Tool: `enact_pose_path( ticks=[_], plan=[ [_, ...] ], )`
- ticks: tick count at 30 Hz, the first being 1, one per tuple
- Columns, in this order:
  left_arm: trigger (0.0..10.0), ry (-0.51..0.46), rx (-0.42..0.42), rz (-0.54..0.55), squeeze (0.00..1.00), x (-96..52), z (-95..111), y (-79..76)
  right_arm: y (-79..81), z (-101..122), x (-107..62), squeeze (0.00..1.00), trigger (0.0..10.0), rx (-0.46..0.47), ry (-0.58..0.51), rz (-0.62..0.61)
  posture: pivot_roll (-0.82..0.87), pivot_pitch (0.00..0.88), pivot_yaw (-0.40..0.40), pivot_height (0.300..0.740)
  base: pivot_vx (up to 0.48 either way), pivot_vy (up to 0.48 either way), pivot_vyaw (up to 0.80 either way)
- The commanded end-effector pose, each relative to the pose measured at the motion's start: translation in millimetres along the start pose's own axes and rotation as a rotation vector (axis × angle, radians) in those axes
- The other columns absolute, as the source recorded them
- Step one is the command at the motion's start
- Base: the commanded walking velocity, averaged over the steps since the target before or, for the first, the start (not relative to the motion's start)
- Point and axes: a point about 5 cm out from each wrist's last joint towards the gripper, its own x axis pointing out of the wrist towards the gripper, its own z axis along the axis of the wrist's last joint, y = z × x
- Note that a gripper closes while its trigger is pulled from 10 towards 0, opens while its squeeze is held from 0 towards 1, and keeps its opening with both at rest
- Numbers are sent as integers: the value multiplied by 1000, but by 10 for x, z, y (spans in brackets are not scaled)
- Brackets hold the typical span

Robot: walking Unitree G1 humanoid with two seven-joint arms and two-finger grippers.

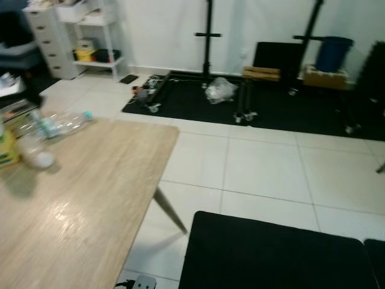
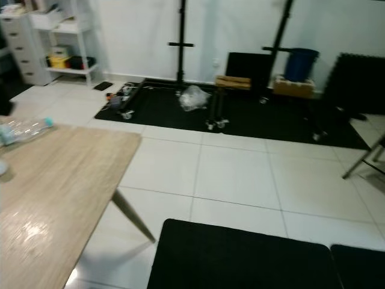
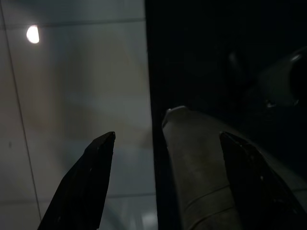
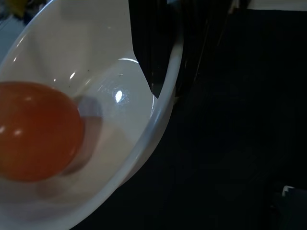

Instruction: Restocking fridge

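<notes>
The room is big, with a white tile floor (image 1: 264, 168) and a long black mat (image 2: 240, 114) by the far wall. On that mat stand black stands, a crumpled clear bag (image 1: 220, 90) and a blue bin (image 1: 332, 53). A second black mat (image 1: 271, 253) lies close to the robot. No fridge can be seen from here, so I think the job is only partly done: the food has been picked up, but it is not put away yet.

A wooden table (image 1: 78, 198) is on the robot's left. Near its far corner lies a clear plastic bottle (image 1: 63, 123) on its side, with a yellow box (image 1: 7, 150) close by at the edge.

In the right wrist view there is a white bowl (image 4: 144, 143), very near the camera. A round orange fruit (image 4: 36, 132) sits inside it. The bowl looks like it is being carried, but the right gripper's fingers cannot be made out, so I cannot tell if they pinch it.

The left gripper (image 3: 165, 143) points down at the floor, over the edge where tile meets black mat. Its two black fingers are spread wide and hold nothing.

What is left, I think: find the fridge, walk to it, and put the fruit in.
</notes>
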Motion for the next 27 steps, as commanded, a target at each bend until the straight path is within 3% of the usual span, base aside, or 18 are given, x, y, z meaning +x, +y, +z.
enact_pose_path(
  ticks=[1, 19, 23, 27],
  plan=[
    [10000, 20, 8, -6, 0, -5, -39, -5, -16, 34, 0, 0, 10000, -12, -13, -11, 42, 0, -21, 740, 0, 0, -800],
    [10000, 12, -10, 8, 0, -2, -32, -6, -4, 22, 0, 0, 10000, -20, -14, -5, 39, 0, -17, 740, 0, 0, -795],
    [10000, 12, -13, 9, 0, -1, -31, -8, 1, 23, 0, 0, 10000, -28, -15, -4, 38, 0, -18, 740, 0, 0, 0],
    [10000, 14, -14, 7, 0, 0, -33, -15, 7, 15, 0, 0, 10000, -25, -11, 1, 38, 0, -18, 740, 0, 0, -794]
  ],
)
